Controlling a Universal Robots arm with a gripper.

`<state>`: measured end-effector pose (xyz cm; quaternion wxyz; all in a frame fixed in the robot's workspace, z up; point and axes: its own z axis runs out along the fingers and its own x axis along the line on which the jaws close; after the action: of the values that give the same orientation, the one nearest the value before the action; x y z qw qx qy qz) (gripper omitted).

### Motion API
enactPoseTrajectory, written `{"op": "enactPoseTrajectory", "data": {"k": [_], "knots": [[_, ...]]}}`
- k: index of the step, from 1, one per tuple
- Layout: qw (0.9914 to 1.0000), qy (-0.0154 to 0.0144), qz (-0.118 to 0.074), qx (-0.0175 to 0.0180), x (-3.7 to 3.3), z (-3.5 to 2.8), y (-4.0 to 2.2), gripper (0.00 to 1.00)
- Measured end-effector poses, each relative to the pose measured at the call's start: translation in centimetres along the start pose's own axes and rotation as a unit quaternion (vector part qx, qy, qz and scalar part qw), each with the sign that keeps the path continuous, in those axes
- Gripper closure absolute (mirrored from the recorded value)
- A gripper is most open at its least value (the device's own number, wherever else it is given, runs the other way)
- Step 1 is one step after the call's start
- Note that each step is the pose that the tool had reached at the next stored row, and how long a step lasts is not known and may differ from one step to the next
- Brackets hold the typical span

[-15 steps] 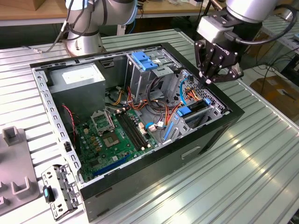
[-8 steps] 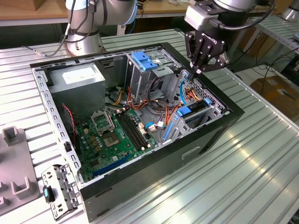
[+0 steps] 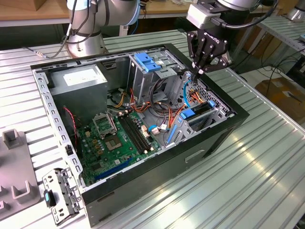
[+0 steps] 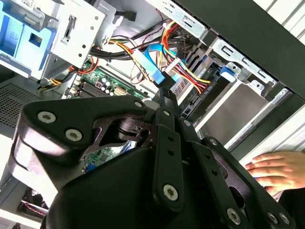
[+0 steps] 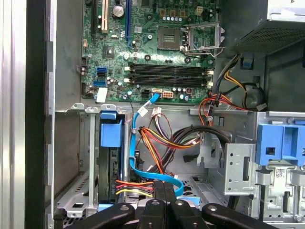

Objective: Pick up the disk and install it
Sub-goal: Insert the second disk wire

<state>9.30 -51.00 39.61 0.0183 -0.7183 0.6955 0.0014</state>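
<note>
Ribbed grey metal forms the table (image 3: 267,157) that carries one open black computer case (image 3: 214,138) in the exterior view. The gripper (image 3: 201,71) hangs over the case's corner toward the exterior view's right, its jaws pinched together on the blue cable (image 3: 190,93). The disk (image 3: 193,114) sits in the drive bay below the tips, seated on edge; just its blue carrier end and a sliver of dark body show, the rest hidden by the bay walls. One green motherboard (image 3: 114,143) lies on the case floor, and one blue latch (image 3: 145,62) tops the tall metal cage. The robot arm base (image 3: 86,28) is cut off at the frame's top.

In the second wrist view, the black gripper (image 4: 164,95) linkage blocks much of the case; its tips meet on the blue cable (image 4: 155,71). One person's hand (image 4: 279,169) rests at the case edge, partly cut off.

In the first wrist view, the gripper (image 5: 163,191) tips are shut on the blue cable, cut off by the frame's edge. The disk (image 5: 110,157) stands in its bay, blue carrier tab toward the motherboard (image 5: 152,47), its lower body in shadow
</note>
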Motion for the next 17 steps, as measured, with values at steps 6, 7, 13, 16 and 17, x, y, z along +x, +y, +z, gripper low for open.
{"op": "enactPoseTrajectory", "data": {"k": [6,7,13,16,17], "knots": [[1.00000,0.0000,0.000,-0.0005,0.00,0.00,0.00,0.89],[1.00000,0.0000,0.000,-0.0012,0.00,-0.01,-0.01,0.89],[0.99994,0.0078,0.000,-0.0070,-0.33,0.00,-0.29,0.89],[0.99982,0.0136,0.000,-0.0134,-0.72,0.02,-0.65,0.89],[0.99975,0.0168,0.000,-0.0149,-0.81,0.04,-0.72,0.89]]}}
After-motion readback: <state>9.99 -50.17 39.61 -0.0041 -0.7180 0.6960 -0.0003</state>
